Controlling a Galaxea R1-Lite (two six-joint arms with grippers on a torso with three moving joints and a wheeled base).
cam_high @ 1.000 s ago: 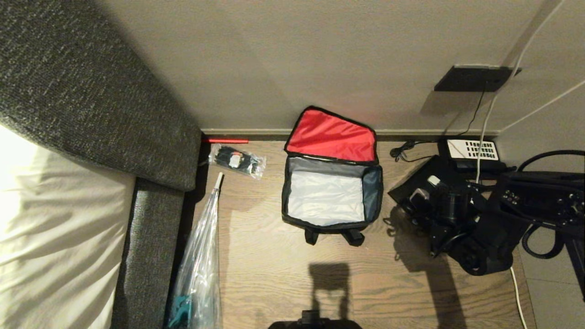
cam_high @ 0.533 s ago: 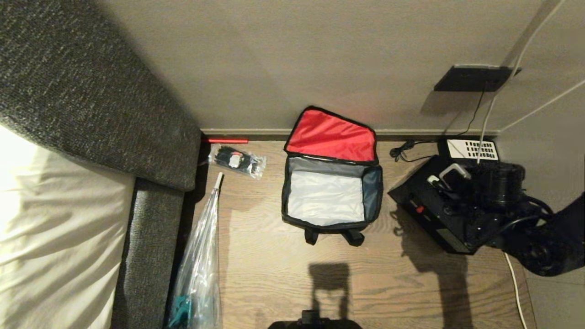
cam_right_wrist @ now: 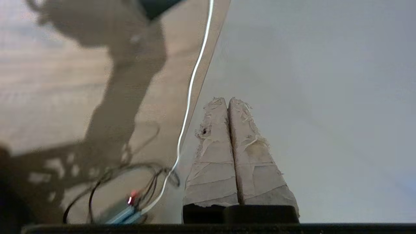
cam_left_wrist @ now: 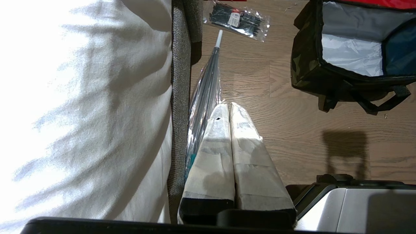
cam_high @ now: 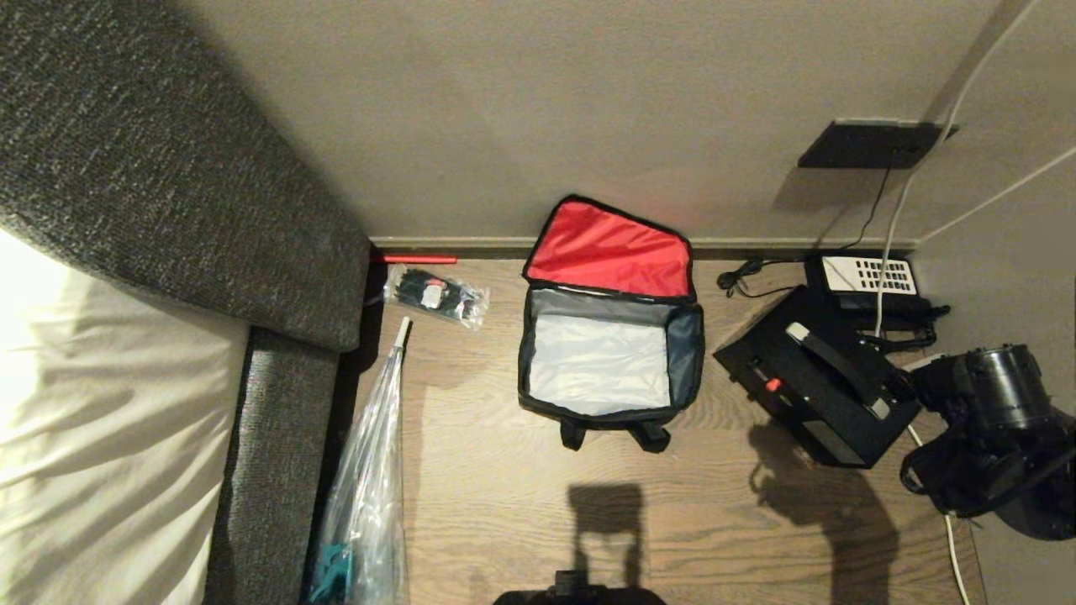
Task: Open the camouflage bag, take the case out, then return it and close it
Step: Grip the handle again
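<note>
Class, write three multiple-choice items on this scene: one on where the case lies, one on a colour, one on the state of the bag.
1. Where is the case?
A. inside the camouflage bag
B. on the floor to the right of the bag
C. on the bed

2. What colour is the lining of the lid of the camouflage bag?
A. red
B. yellow
C. white

3. How does the bag stand?
A. zipped shut
B. open and empty
C. open with the case inside

Answers:
1 B: the case lies on the wooden floor, apart from the bag.
2 A: the raised lid shows bright red.
3 B: only pale lining shows inside.
</note>
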